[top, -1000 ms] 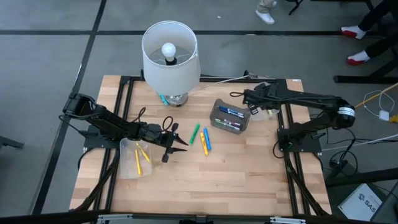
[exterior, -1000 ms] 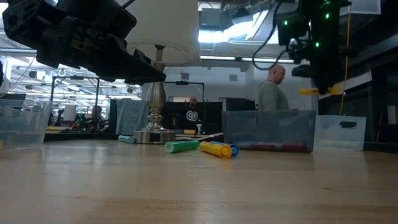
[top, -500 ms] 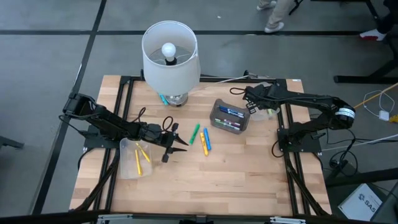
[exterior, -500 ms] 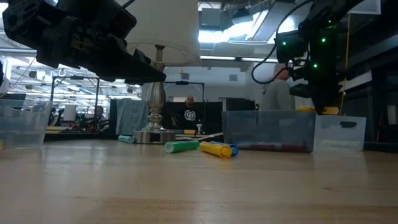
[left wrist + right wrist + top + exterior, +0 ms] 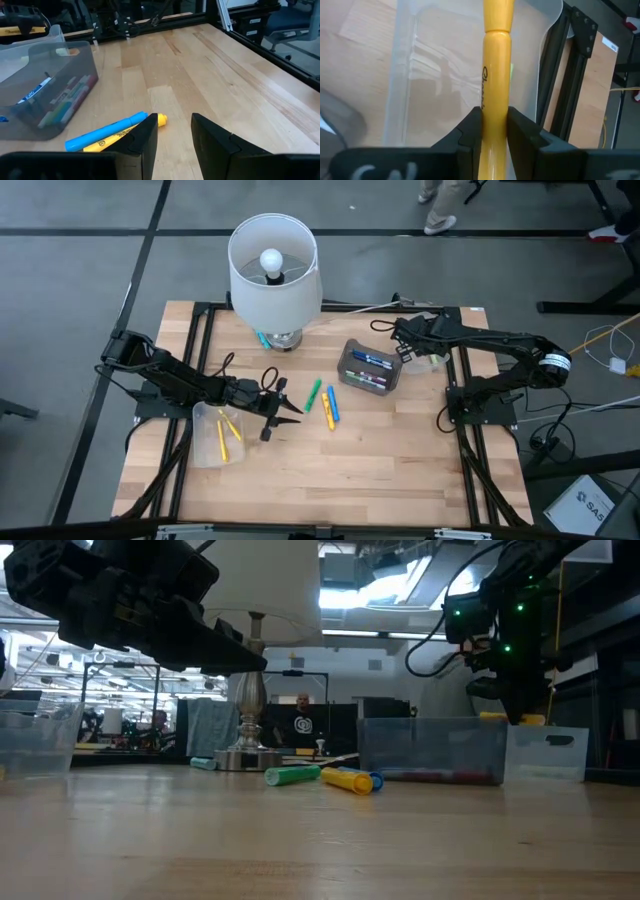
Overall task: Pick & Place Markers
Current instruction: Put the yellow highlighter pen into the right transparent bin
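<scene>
Over the last second the right pincer (image 5: 492,131), clenched on a yellow marker (image 5: 496,75), has dropped over the clear bin (image 5: 428,356) at upper right of the bench (image 5: 400,450), so release looks imminent.

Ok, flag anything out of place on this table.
A lamp stands at the table's far edge, odd among markers and bins; a teal marker lies at its base. Three markers lie loose mid-table. Nothing spilled or damaged.

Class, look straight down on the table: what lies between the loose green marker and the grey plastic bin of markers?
In the high view, a blue marker and a yellow marker lie side by side between the green marker and the grey plastic bin.
</scene>
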